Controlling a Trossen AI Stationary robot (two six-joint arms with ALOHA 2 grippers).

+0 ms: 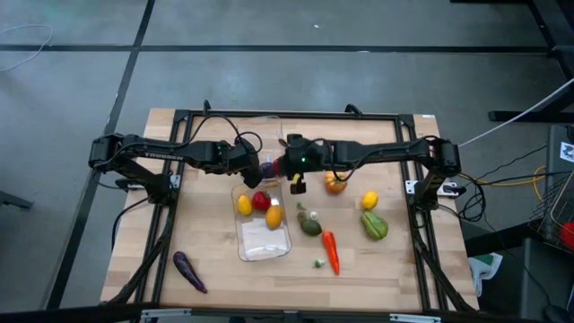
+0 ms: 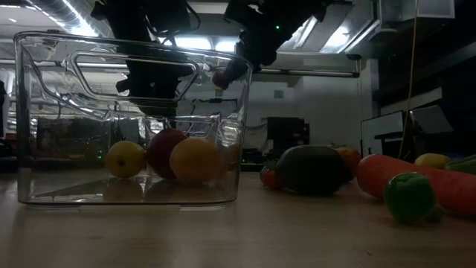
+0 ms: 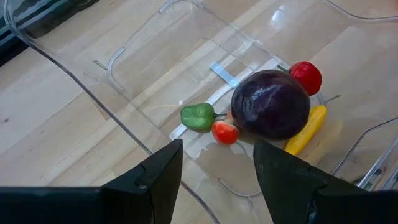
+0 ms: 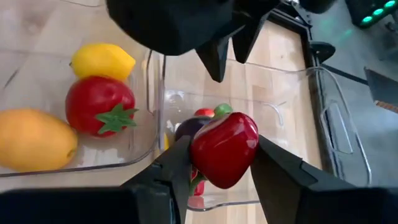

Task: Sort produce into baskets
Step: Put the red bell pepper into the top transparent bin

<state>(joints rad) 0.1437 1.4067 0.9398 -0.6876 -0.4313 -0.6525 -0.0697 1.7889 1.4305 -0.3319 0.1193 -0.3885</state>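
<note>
While poised above the far bin [image 4: 249, 93], a glossy red pepper [image 4: 224, 149] is clamped in the right gripper [image 4: 217, 163].
Directly beneath lie that bin's vegetables; the left gripper [image 3: 217, 168] is held apart, empty, alongside.

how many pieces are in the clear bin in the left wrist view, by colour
purple: 1, round purple vegetable
red: 2, small red tomato and round red piece
green: 1, small green pepper
yellow: 1, long yellow pepper
total: 5

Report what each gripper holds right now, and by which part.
The right gripper clamps a glossy red toy pepper across its sides, above a clear plastic bin. The left gripper is open and holds nothing.
</note>
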